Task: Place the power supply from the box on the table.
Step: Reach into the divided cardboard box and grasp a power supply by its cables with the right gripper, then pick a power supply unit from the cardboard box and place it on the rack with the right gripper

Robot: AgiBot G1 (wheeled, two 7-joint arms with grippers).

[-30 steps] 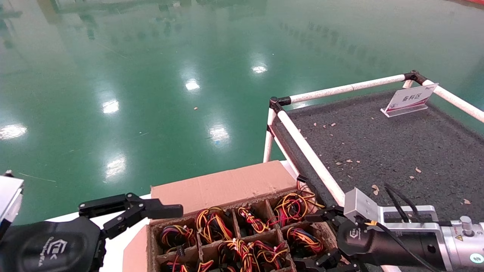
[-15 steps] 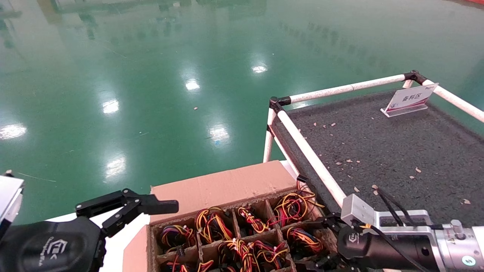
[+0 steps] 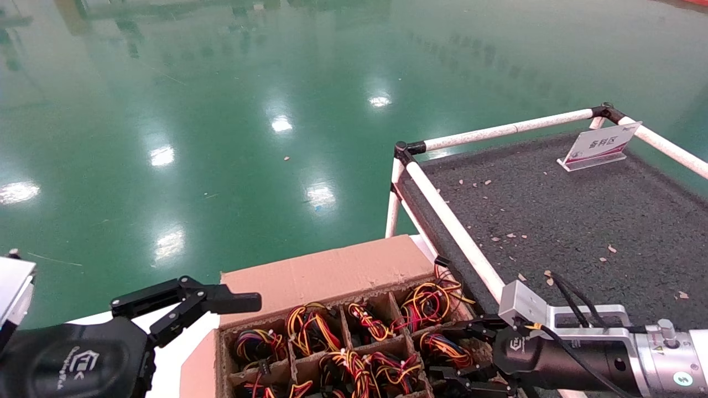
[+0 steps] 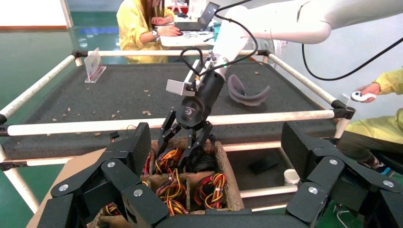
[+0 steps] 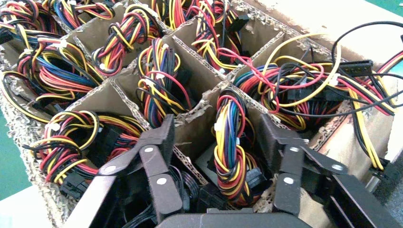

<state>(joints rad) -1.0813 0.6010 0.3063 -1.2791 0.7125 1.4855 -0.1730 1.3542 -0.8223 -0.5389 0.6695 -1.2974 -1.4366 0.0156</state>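
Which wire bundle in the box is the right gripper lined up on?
The upright red-yellow-blue bundle sits between the open right gripper; the other bundles lie outside its fingers.

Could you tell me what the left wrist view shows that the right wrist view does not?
Only the left wrist view shows the whole right gripper from outside, reaching down into the box at the side nearest the table, plus the open left gripper in the foreground, the white rails and two people in yellow. Only the right wrist view shows the open fingers straddling one power supply's wire bundle and the cardboard dividers close up. Both show the carton's cells filled with red, yellow and black wires.
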